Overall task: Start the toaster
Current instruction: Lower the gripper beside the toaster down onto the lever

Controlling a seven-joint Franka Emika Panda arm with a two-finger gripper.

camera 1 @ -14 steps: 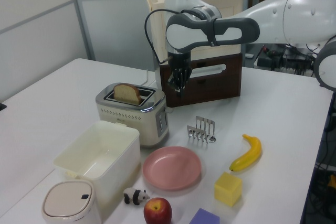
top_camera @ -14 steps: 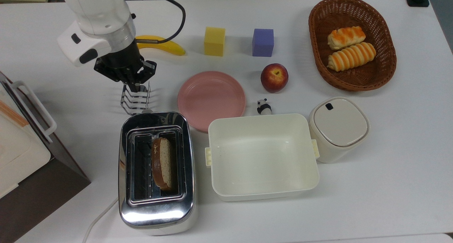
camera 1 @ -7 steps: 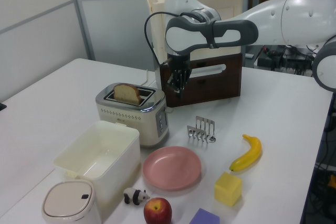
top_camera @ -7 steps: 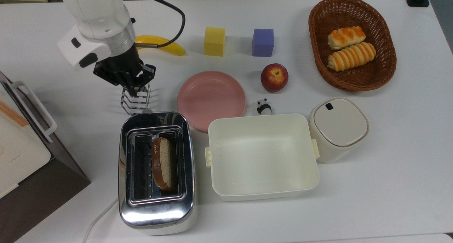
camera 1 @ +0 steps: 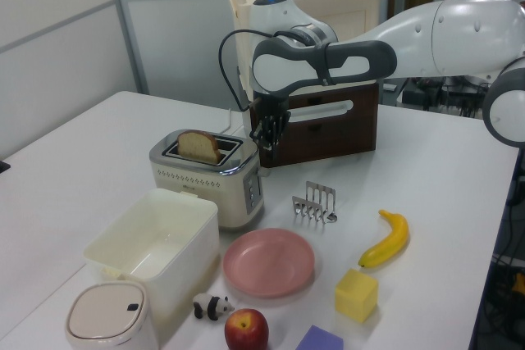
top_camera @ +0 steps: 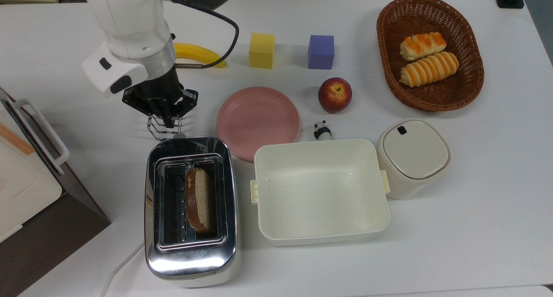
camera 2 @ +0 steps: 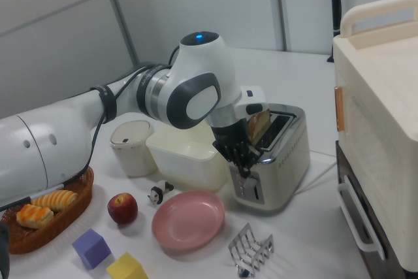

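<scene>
Gleaming chrome toaster (top_camera: 191, 262) with rounded corners, bread slice (top_camera: 198, 199) in slot

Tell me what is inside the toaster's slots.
The toaster holds one slice of bread in the slot toward the top view's right, its top poking out. The other slot looks empty. The slice's lower part is hidden inside.
</scene>
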